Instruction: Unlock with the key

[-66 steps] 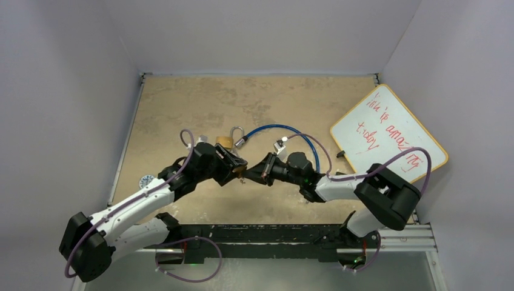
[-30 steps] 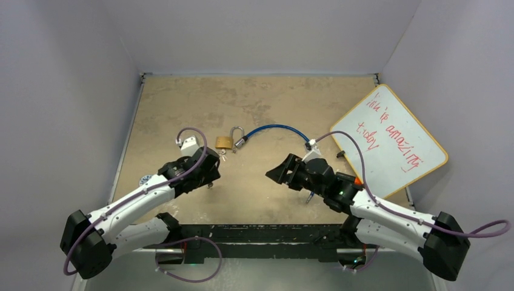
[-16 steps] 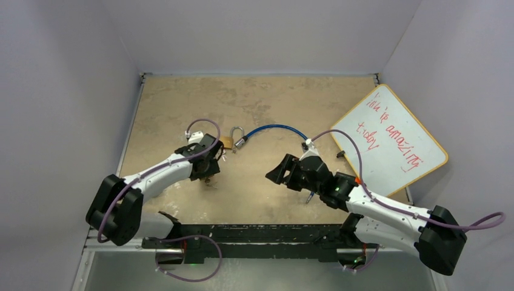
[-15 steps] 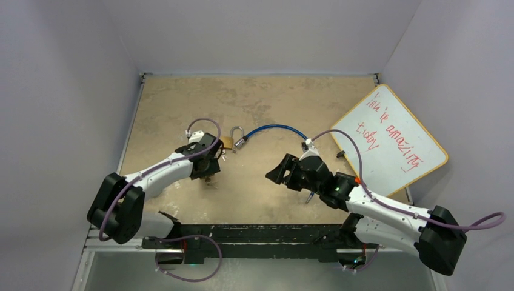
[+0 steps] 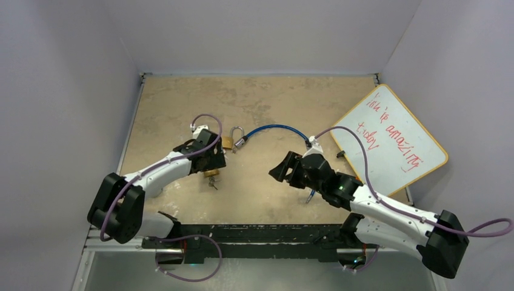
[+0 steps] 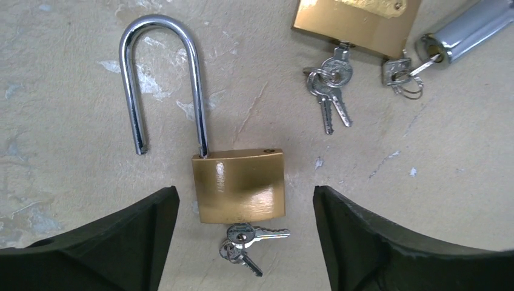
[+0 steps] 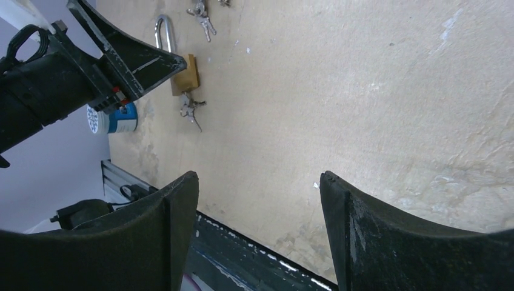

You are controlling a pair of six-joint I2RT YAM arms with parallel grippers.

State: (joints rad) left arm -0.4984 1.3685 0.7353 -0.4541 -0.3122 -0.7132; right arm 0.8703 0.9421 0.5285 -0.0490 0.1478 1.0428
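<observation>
We find the padlock [image 6: 239, 182] between the spread jaws of the left pincer [image 6: 245, 197], shackle [image 6: 159, 23] pointing away, key [image 6: 259, 233] nearest. The right pincer [image 7: 257, 180], also spread, is well apart.

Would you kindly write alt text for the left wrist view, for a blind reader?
An unlocked brass padlock, its long chrome shackle swung open and small keys at its keyhole, lies on the beige table inside the open black left gripper. A second brass padlock sits at the top edge.

Left gripper [image 6: 245, 197], right gripper [image 7: 259, 179] agape
</observation>
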